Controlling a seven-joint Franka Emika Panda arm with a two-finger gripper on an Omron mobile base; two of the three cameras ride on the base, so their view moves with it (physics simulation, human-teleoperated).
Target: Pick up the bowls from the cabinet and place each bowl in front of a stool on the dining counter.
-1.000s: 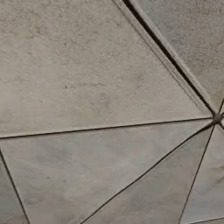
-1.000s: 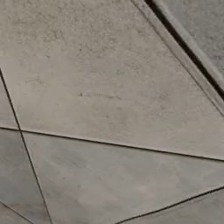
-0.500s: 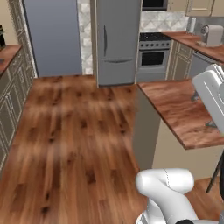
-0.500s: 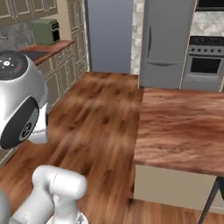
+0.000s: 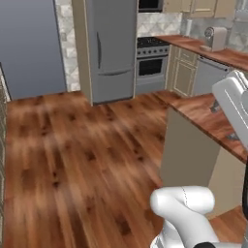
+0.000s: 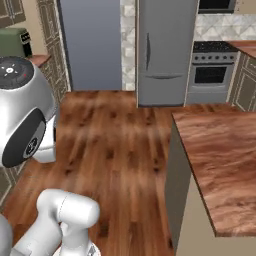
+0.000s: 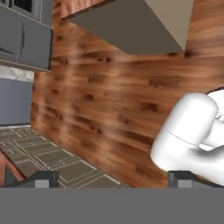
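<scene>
The dining counter (image 5: 203,109) is a reddish-brown wood slab on a beige base at my right, and it also fills the right side of the right base view (image 6: 225,160). The bowls and the stools are out of view. Tan wall cabinets (image 5: 193,5) show at the top right over the back counter, doors shut. My gripper (image 7: 113,179) is open, its dark fingertips (image 7: 46,178) far apart with nothing between them. It looks across the wood floor toward the counter's beige base (image 7: 131,30). The arm's big joint (image 6: 22,115) rises at the left.
A grey fridge (image 5: 111,48) stands ahead with an oven (image 5: 152,63) to its right. A back counter carries a small white appliance (image 5: 215,38). Base cabinets (image 6: 45,75) and a green appliance (image 6: 12,42) line the left wall. Open wood floor (image 5: 72,155) lies between.
The whole picture changed, so the camera moved: a grey panelled surface a second ago, then the kitchen. Since half a second ago the fridge has shifted left and the dining counter looms nearer.
</scene>
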